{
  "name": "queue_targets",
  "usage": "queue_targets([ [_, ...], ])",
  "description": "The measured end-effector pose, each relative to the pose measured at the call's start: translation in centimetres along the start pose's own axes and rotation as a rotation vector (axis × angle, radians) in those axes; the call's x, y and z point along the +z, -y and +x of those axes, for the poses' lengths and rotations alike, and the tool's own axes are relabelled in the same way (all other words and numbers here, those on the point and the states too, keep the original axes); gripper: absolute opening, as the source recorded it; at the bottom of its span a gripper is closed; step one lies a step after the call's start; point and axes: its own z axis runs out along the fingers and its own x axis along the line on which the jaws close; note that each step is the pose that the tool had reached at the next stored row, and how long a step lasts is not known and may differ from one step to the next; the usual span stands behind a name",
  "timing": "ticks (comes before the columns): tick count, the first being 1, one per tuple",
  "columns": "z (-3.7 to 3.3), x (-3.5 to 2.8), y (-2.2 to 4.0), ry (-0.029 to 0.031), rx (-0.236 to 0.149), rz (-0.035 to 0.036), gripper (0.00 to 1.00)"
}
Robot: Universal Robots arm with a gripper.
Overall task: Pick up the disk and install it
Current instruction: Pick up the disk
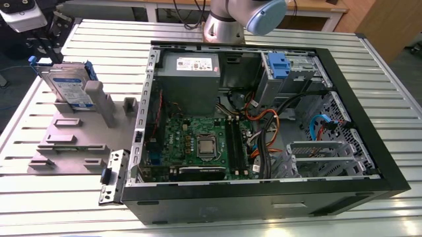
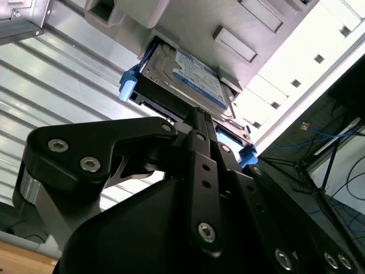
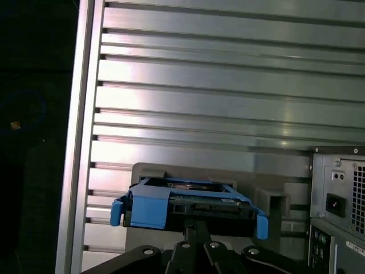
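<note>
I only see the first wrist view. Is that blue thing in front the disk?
Observer: Yes. The second wrist view shows the disk with its white-and-blue label.
Operator: Is it lying flat?
Observer: No. In the exterior view it stands on edge in a grey holder.
Operator: Is the computer open?
Observer: Yes, the computer case lies with its side off, and its motherboard shows.

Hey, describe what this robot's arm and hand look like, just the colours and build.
The arm is a silver-grey metal tube topped by a pale blue joint cap. The hand is matte black, built of flat angular linkage plates joined with silver screws. A light grey housing sits beside it in the exterior view.
</note>
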Motion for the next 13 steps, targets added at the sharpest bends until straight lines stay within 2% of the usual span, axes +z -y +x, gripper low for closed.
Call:
queue_targets([
  [13,0.00,0.03,0.00,-0.0091,-0.215,-0.0026,0.11],
])
